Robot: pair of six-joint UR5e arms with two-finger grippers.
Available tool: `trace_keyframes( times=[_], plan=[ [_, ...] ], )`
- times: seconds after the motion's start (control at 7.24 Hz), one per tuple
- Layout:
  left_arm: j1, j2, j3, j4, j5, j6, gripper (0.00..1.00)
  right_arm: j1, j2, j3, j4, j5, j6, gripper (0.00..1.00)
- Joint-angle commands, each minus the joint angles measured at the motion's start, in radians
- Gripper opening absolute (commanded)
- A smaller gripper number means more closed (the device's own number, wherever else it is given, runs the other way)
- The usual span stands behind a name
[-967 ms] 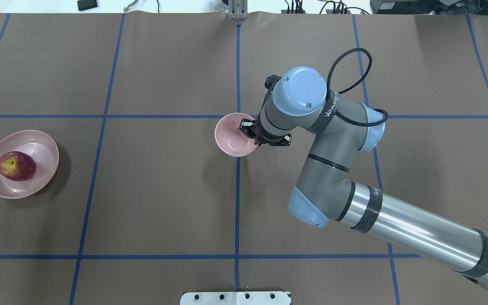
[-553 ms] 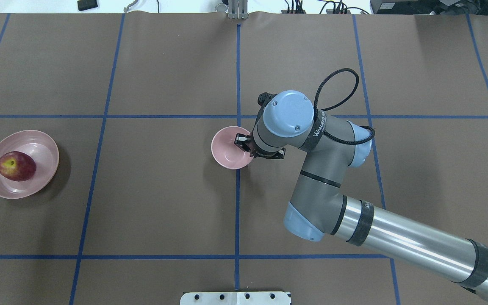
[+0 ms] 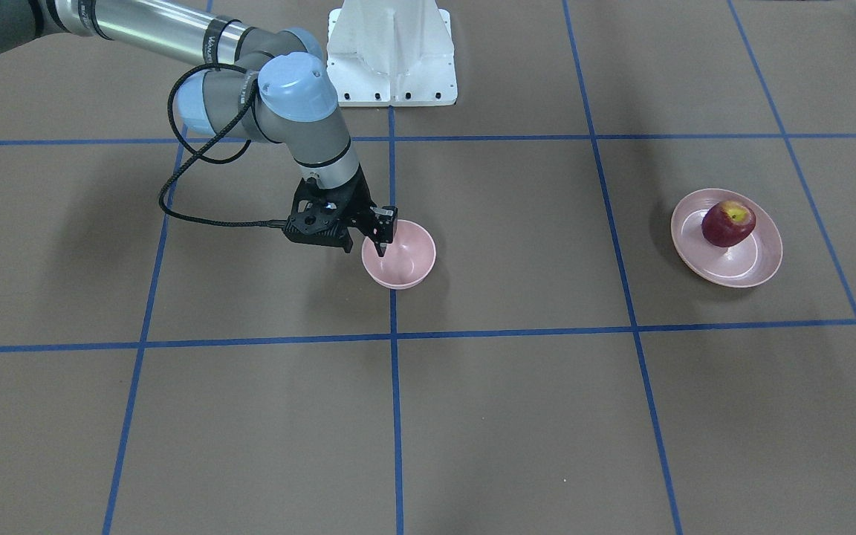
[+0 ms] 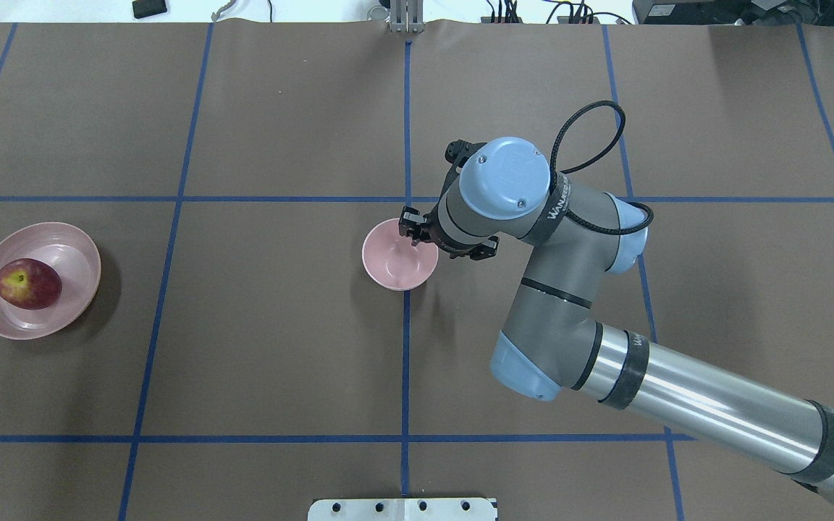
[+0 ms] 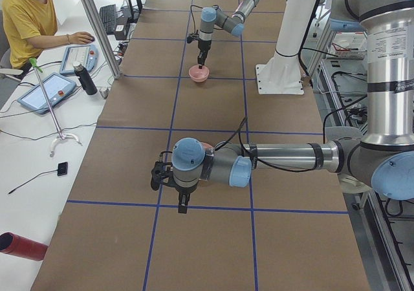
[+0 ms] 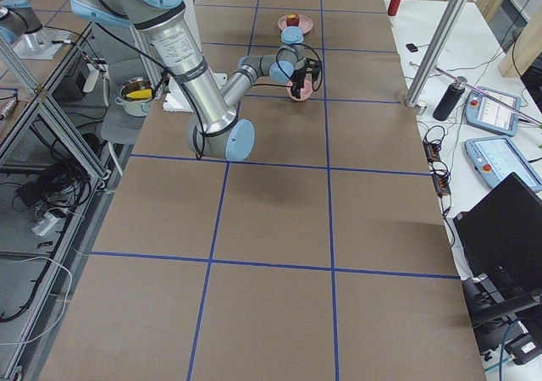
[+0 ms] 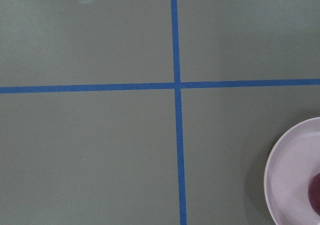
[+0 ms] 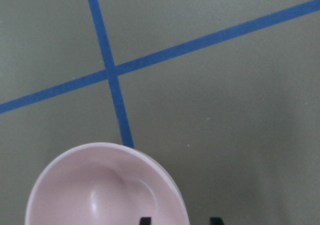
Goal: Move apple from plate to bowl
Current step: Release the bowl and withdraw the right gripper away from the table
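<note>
– Dark red apple [image 4: 28,284]: where does it lie, reckoned from the bowl [image 4: 395,262]?
– Well apart from it, out on the bowl's robot-left side. It sits on the pale pink plate [image 4: 77,289], its yellow-green stem patch turned up.
– And the bowl itself?
– Upright on the brown table cover [image 4: 279,325], right on a blue tape line [image 4: 406,362] and just short of a crossing of the lines.
– Which tool is at the bowl?
– The right gripper [image 4: 415,230]. It points down over the bowl's rim, on the side turned away from the apple.
– Has it got hold of the rim?
– No. In the right wrist view one of its fingertips [image 8: 145,221] shows over the bowl's inside and the other outside the wall. The rim lies between them with a gap on each side. The jaws are parted and grip nothing.
– So how does the apple stand to that gripper?
– Much as to the bowl: well apart, with a long bare stretch of cover between them.
– The left gripper [image 5: 183,204]?
– It hangs pointing down over the table, well apart from the bowl on the apple's side. Only the side view shows it, so I cannot tell how far its jaws are parted. Its wrist camera catches the plate's edge [image 7: 290,175] and a sliver of the apple [image 7: 315,192] at the border.
</note>
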Motion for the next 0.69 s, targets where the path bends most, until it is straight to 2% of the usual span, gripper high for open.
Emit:
trace_keyframes(
  times=[0.0, 0.14, 0.41, 0.55],
  plan=[
    [0.002, -0.021, -0.002, -0.002, -0.002, 0.002, 0.98, 0.151, -0.009, 0.073, -0.115, 0.109, -0.136, 1.00],
    [0.003, -0.060, 0.001, 0.000, -0.002, -0.006, 0.98, 0.246, -0.038, 0.078, -0.172, 0.193, -0.281, 1.00],
    [0.003, -0.060, -0.006, -0.008, -0.014, 0.005, 0.98, 0.437, -0.162, 0.076, -0.187, 0.327, -0.600, 1.00],
    [0.005, -0.059, -0.003, -0.050, -0.014, 0.005, 0.98, 0.529, -0.209, 0.076, -0.228, 0.378, -0.770, 1.00]
  ],
)
